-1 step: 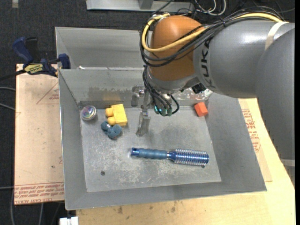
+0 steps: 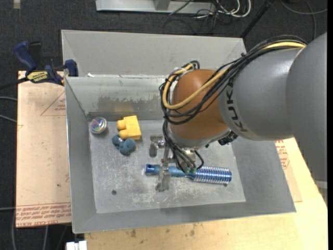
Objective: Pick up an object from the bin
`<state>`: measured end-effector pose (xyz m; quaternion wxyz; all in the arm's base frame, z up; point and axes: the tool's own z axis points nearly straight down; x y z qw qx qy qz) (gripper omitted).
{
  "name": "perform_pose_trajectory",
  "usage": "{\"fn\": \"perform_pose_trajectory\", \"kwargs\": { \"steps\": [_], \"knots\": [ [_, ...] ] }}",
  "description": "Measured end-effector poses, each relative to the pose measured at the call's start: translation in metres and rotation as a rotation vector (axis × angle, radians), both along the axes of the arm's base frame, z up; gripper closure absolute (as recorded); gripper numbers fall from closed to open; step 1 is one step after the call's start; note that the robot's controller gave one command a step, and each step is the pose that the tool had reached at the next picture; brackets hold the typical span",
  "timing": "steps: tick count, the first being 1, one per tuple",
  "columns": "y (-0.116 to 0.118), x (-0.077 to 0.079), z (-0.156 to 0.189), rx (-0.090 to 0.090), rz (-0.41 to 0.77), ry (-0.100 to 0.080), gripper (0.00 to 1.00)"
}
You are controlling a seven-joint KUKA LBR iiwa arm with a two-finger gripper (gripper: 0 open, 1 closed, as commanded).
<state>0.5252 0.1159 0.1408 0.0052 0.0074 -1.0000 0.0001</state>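
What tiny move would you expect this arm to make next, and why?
Probably closing the gripper. It looks open, with one finger on either side of the handle of the blue brush lying mid-floor in the bin. The yellow block and grey-blue lumps lie well off to the left, so nothing seems in the way.

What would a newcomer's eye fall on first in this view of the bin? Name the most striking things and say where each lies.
The big grey arm with its orange wrist cover reaches in from the right. Its gripper is open, low over the handle of a blue hairbrush at the front middle of the bin. Left of it, near the back wall, lie a yellow block, blue-grey lumps and a shiny round thing.
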Motion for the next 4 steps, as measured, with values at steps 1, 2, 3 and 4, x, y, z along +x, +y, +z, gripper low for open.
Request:
{"fn": "perform_pose_trajectory", "kwargs": {
  "steps": [1, 2, 3, 4],
  "knots": [
    [-0.058, 0.018, -0.069, -0.002, -0.086, -0.005, 0.0],
    [-0.054, 0.019, -0.066, 0.001, -0.08, -0.01, 1.0],
    [-0.054, -0.007, 0.057, 0.002, -0.063, -0.018, 1.0],
    [-0.049, -0.013, 0.122, 0.002, -0.048, -0.018, 1.0]
  ]
}}
